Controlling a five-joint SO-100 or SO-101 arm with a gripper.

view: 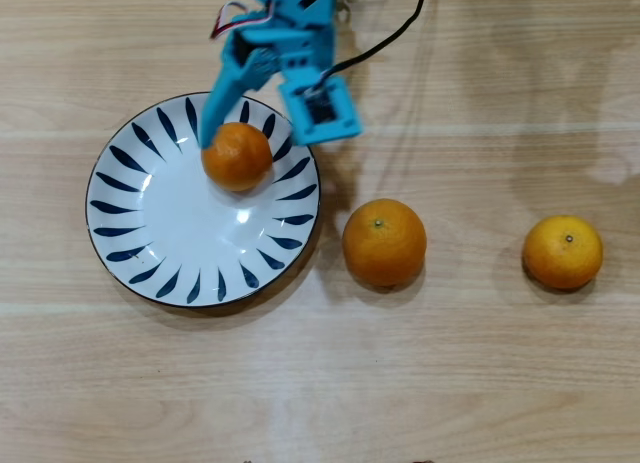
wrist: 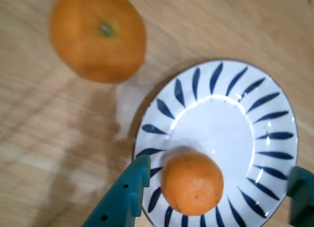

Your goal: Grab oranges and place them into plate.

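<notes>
- The orange (wrist: 192, 183) on the plate (wrist: 274, 138) sits in the flat centre, near the patterned rim band on the arm's side; round as it is, it could roll, most likely inward across the flat, though a nudge might send it over the edge onto the desk (view: 470, 383).
- The likeliest cause would be a finger (wrist: 128, 190) brushing the fruit as the arm lifts away.
- 2 oranges remain on the desk: the larger one (view: 384, 242) just beside the plate, a smaller one (view: 563, 251) well apart to the right in the overhead view.
- The claw (wrist: 216, 188) is spread wide, released, gripping nothing.
- In the wrist view a slim gap seems to separate the near finger from the orange, though from overhead they look touching; I cannot settle which.
</notes>
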